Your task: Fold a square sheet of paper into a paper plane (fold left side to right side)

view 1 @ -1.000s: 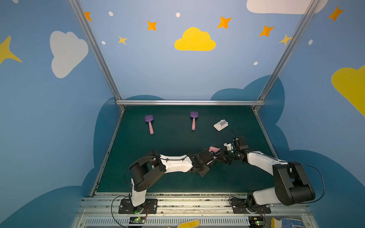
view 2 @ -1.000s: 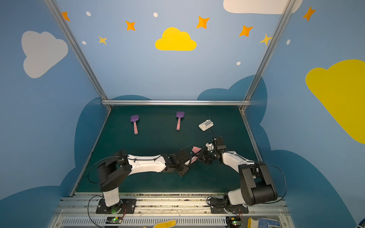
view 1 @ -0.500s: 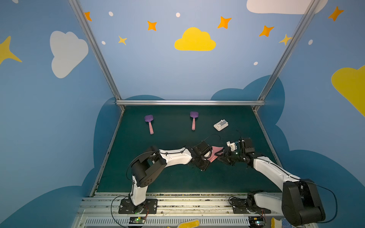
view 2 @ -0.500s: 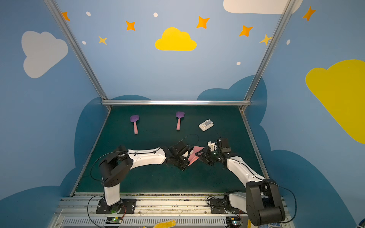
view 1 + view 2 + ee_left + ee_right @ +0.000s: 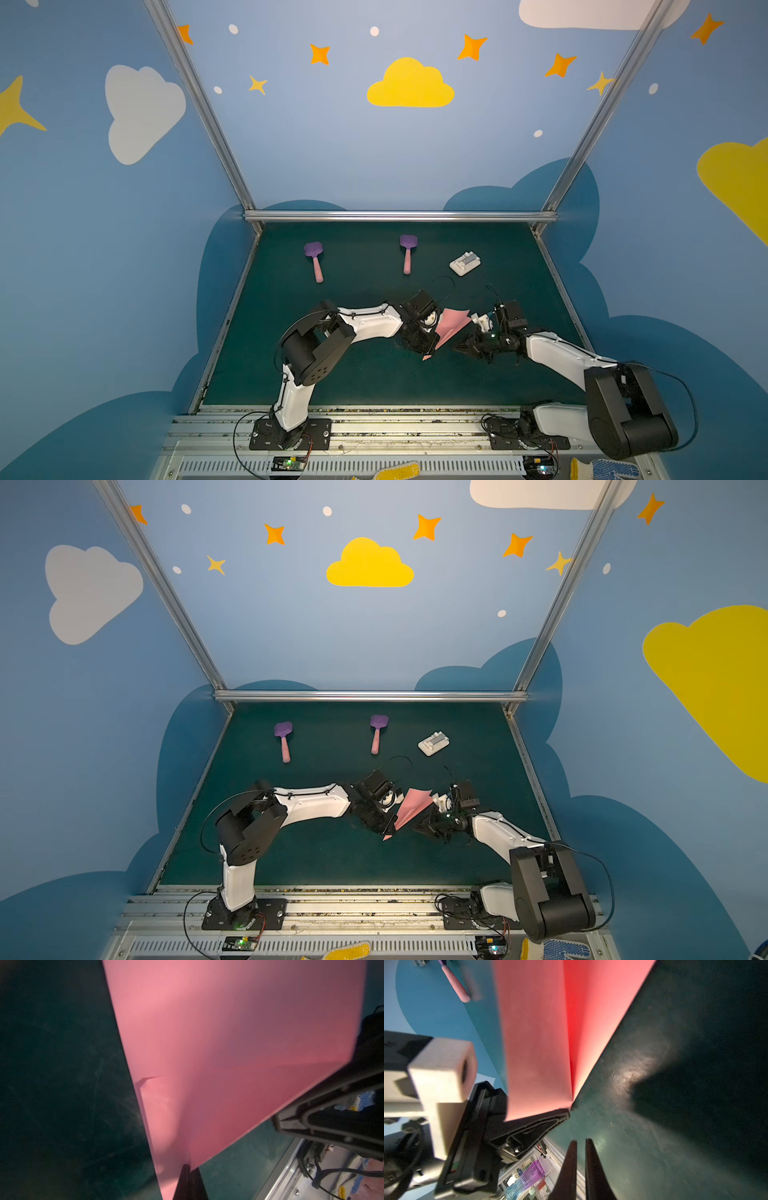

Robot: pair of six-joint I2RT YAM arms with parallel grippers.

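Blue walls painted with clouds and stars close round a dark green worktop [image 5: 374, 374]. Both top views show a purple spatula [image 5: 314, 259], a second spatula [image 5: 407, 253] and a white block [image 5: 465, 262] at its far side, well apart from the arms. Both arms reach low toward the middle, tools facing. The left tool [image 5: 431, 344] is clamped on the pink paper plane [image 5: 453, 326], which slants between them. Only the right wrist view shows the right tool [image 5: 580, 1142] closed to a slit, empty, just beside the plane.
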